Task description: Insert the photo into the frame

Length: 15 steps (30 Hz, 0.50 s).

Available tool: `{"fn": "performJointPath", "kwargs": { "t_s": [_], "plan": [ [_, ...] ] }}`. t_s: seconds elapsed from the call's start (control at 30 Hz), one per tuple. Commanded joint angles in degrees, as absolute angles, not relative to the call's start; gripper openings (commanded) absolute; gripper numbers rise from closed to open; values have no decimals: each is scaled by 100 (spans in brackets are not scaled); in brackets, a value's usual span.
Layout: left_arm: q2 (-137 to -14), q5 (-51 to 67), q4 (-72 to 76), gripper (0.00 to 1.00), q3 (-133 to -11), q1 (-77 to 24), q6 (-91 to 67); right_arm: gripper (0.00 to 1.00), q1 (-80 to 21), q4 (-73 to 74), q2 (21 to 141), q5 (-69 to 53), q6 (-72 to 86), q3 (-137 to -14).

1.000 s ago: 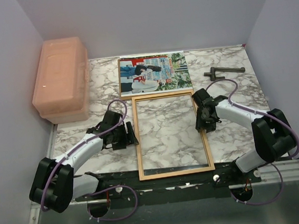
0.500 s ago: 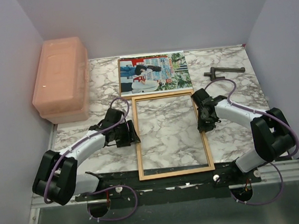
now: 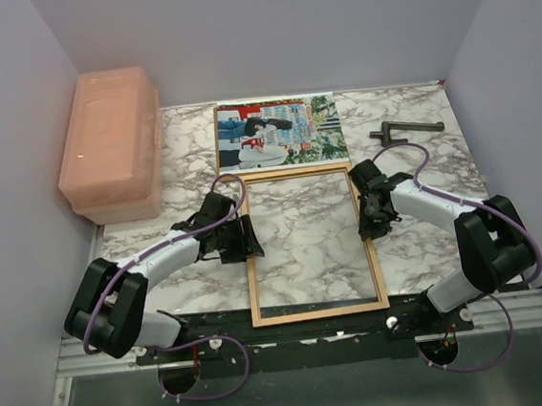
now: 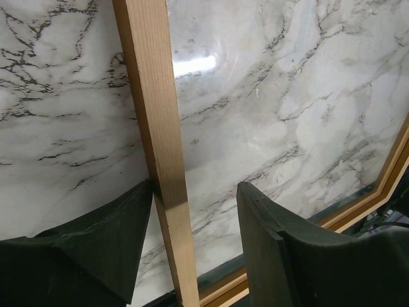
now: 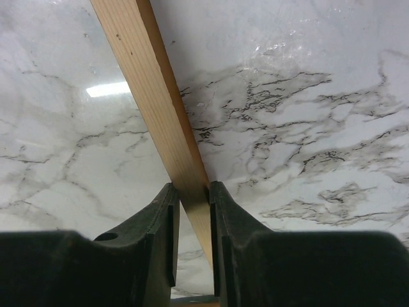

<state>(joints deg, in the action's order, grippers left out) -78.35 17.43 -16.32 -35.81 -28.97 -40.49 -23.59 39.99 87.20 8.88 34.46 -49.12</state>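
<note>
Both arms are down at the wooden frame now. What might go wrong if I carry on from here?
1. The right gripper pinches one long rail of the thin orange-brown wooden picture frame, while the left gripper only straddles the other rail, jaws apart. Lifting now would likely tilt or twist it.
2. The frame's far edge lies close beside the large colour photo; a push that way might shove or ride over the print.

The marble-patterned table [image 3: 411,165] carries a frame [image 3: 292,172] lying flat, a photo [image 3: 279,133] just beyond it, a pink box [image 3: 111,142] far left, and possibly a dark metal tool [image 3: 406,130] far right.
</note>
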Motion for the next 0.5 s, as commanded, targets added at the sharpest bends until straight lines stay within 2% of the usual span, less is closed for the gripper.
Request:
{"fn": "performJointPath", "kwargs": {
  "t_s": [0.0, 0.1, 0.23, 0.47],
  "plan": [
    [-7874, 1545, -1800, 58, -3558, -2988, -4096, 31, -2273, 3824, 8774, 989, 3500, -4818],
    [-7607, 1292, -2014, 64, -3560, -2988, -4088, 51, -2273, 3808, 8678, 915, 3457, -4868],
    [-7119, 860, -2375, 74, -3616, -2988, -4072, 68, -2274, 3822, 8511, 857, 3413, -4973],
    [-6371, 532, -2540, 83, -3732, -2980, -4093, 82, -2269, 3784, 8452, 752, 3351, -5213]
  ]
}}
